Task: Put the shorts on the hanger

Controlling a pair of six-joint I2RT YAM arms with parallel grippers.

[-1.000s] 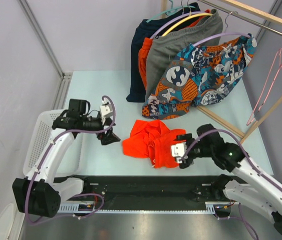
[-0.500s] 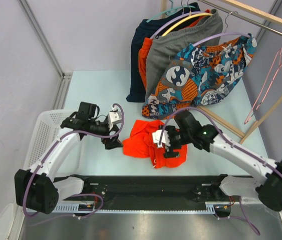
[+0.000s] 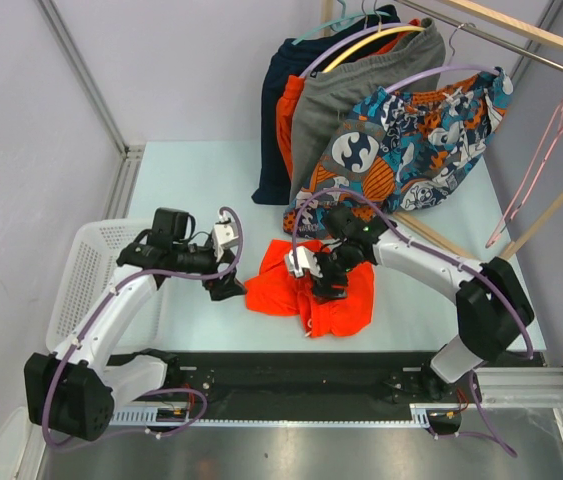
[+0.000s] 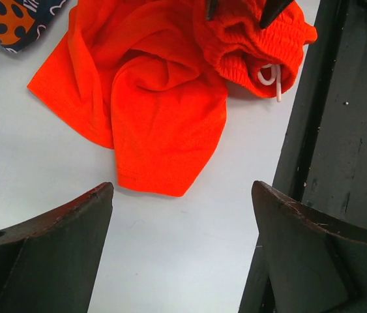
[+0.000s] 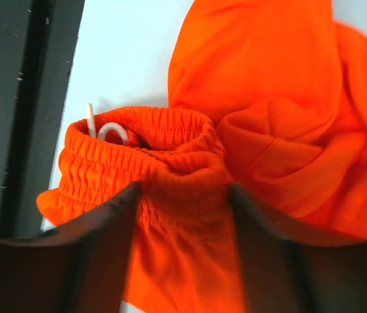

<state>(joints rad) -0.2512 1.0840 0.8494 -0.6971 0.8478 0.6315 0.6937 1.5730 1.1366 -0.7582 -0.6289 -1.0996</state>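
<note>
Shorts [image 3: 273,290] in heap; waistband [image 5: 137,153] partly behind R jaws

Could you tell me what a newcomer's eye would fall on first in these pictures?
The shorts, a crumpled bright orange-red heap on the table toward its near edge, with the right hand straddling their bunched waistband. Next, the busy patterned shorts hanging at the back, and the pale pink hanger hanging at far right.
</note>
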